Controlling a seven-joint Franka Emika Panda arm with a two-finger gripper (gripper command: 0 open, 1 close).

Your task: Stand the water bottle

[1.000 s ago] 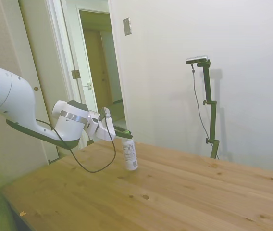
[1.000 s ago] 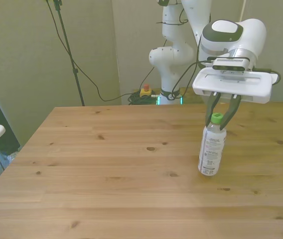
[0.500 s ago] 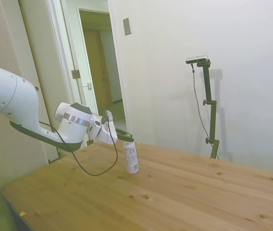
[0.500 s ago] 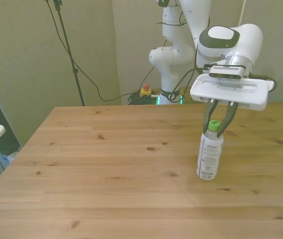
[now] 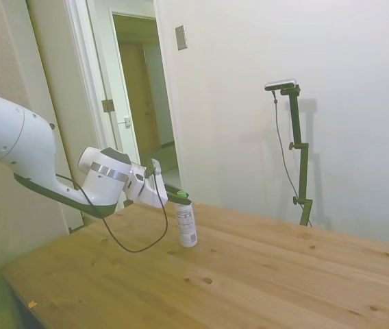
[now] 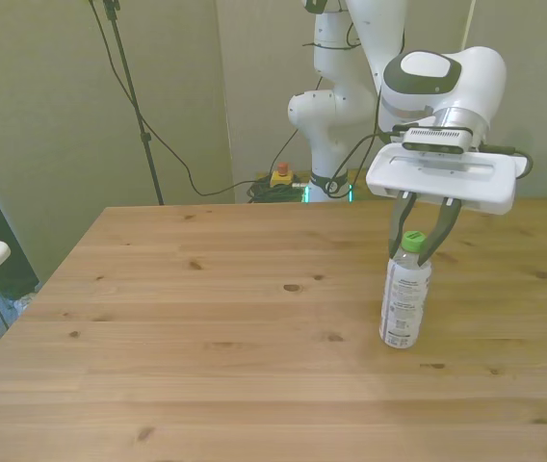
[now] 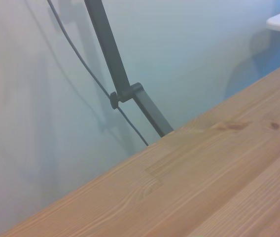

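Front view: my gripper (image 6: 415, 241) is grasping the green cap of the small clear plastic water bottle (image 6: 404, 300), upright on the wooden bench (image 6: 206, 327), toward the front view's right.

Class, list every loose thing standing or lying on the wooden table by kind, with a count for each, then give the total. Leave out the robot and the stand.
Water bottle (clear plastic, green cap, white label, upright on the table): 1
Total: 1
The claw sits around the bottle's cap, and no other loose item shows on the table in the side or front view.
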